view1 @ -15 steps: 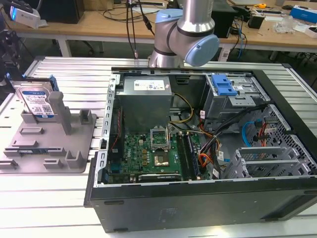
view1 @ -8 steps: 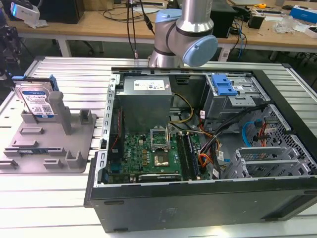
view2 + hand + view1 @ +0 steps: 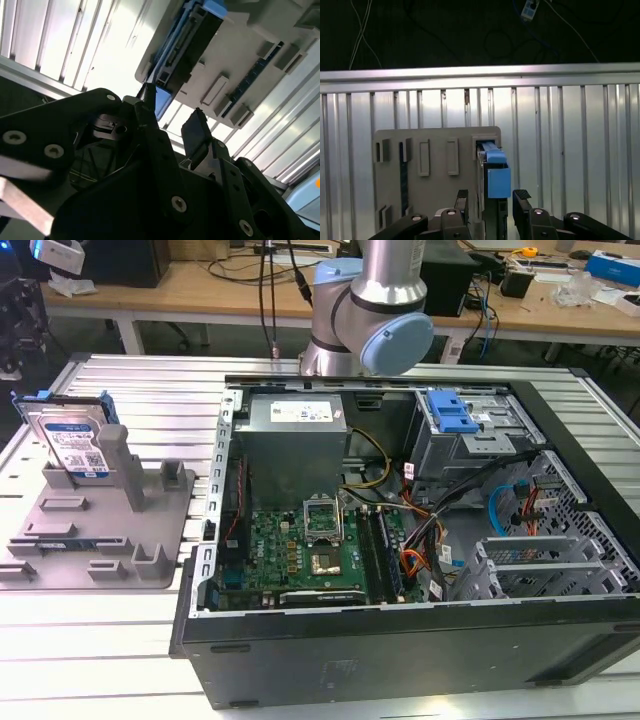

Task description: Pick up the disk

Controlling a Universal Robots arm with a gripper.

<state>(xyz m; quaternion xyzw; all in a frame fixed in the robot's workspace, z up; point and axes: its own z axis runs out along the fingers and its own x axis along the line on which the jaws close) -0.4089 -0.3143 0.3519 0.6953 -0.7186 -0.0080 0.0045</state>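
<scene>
Fingers apart, empty, above disk

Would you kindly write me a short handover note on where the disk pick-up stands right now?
Disk: the silver rectangular metal hard drive with blue plastic rails stands on edge in the grey plastic fixture with upright posts, at the exterior view's left.
Pincer: open, empty, looking down on the drive, one finger either side of its blue edge, not touching.
Done: approach.
Left: grasp and lift.

Disk label, power supply sticker: print too small to read.
</scene>
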